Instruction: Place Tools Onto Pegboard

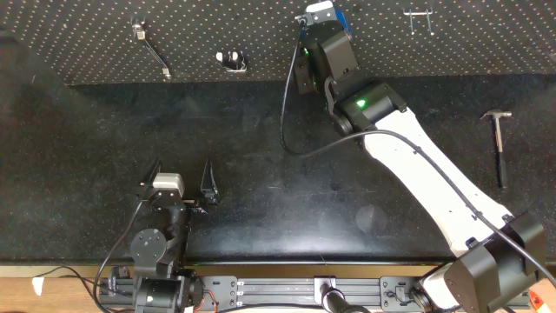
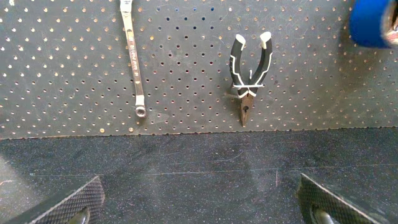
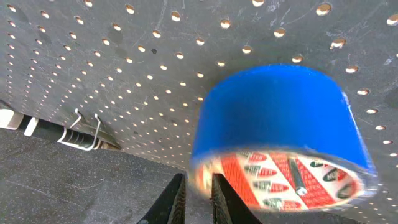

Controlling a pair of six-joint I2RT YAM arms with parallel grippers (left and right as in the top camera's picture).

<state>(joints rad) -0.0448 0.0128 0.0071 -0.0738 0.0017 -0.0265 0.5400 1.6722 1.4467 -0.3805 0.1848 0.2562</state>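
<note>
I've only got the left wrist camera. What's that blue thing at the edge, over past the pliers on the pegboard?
Observer: A roll of blue tape, hanging on the pegboard close to the right gripper.
Operator: Anything lying on the table?
Observer: A hammer, flat on the table, at its right side.
Operator: Any free hook for it?
Observer: A bare wire hook on the board, right of the tape.

Tape roll [image 3: 280, 118]: printed face blurred, just beyond the right end effector [image 3: 198, 186]; from above, mostly hidden beneath it. Pliers [image 3: 68, 134], far aside: handle ends cut by the picture's edge.
</note>
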